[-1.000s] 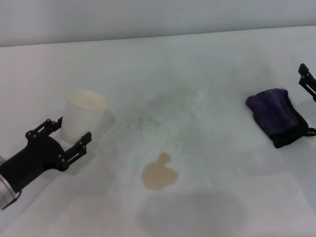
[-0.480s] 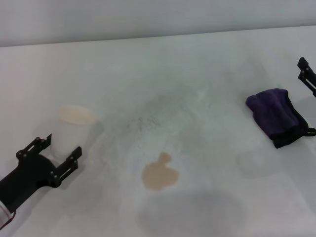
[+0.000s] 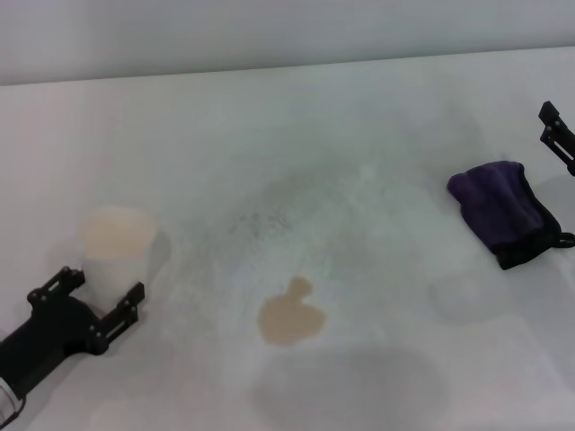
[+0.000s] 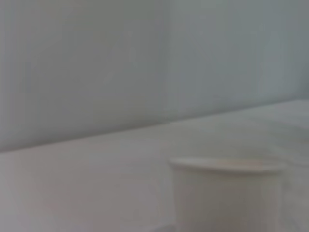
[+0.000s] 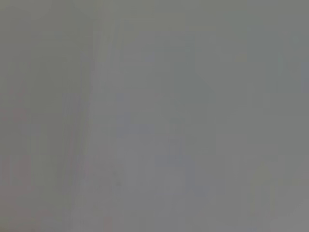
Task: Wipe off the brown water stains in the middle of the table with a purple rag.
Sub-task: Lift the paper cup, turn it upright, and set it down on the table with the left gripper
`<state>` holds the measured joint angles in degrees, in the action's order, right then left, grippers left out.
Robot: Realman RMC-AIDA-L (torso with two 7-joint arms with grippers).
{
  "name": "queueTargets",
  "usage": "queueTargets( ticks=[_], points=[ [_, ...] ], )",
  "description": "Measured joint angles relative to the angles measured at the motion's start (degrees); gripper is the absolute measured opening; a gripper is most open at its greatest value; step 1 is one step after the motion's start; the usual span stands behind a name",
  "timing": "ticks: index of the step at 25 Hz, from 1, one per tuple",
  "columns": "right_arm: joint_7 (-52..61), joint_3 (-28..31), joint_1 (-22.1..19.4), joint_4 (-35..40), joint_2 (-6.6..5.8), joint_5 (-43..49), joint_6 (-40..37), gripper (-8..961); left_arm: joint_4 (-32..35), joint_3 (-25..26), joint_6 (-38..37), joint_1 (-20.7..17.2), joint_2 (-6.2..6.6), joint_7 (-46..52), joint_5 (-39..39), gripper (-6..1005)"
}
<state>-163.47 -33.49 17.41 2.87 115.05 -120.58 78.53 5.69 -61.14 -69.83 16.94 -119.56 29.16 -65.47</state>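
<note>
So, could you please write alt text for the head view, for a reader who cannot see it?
A white table with a small brown water stain near the middle and a bunched purple rag at the right. At the left, the open left hand sits around a white paper cup; the right hand shows at the right edge.

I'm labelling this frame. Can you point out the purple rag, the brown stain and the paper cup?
purple rag [image 3: 503, 212]: head view, middle of the bunched cloth.
brown stain [image 3: 290, 320]: head view, centre of the puddle.
paper cup [image 3: 116, 249]: head view, upper side wall.
</note>
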Motion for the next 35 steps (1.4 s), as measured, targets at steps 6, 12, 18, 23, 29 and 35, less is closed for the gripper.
queueTargets(
  ticks=[6,12,18,23,29,35],
  points=[
    [0.07,0.00,0.02,-0.34,0.00,0.00,0.24,870,-0.03,-1.76,0.75,-0.95,-0.06,-0.58,-0.06,782],
    [0.08,0.00,0.28,-0.46,0.07,0.54,0.30,870,0.09,-1.77,0.40,-2.16,-0.17,-2.62,0.35,796],
    [0.08,-0.57,0.48,-0.60,0.09,0.61,0.19,870,0.42,-1.82,0.18,-2.37,-0.14,-3.94,0.35,810],
    [0.09,-0.71,0.60,-0.60,0.17,0.61,0.15,870,0.42,-1.83,-1.73,-2.17,-0.14,-5.34,0.34,828],
    [0.07,-0.77,0.61,-0.59,0.18,0.61,0.14,870,0.45,-1.79,-2.48,-2.67,-0.14,-6.62,0.34,860],
    [-0.29,-0.84,0.87,-0.49,0.18,0.61,-0.36,870,0.23,-1.66,-6.67,-4.97,-0.16,-8.71,0.78,877]
  ],
)
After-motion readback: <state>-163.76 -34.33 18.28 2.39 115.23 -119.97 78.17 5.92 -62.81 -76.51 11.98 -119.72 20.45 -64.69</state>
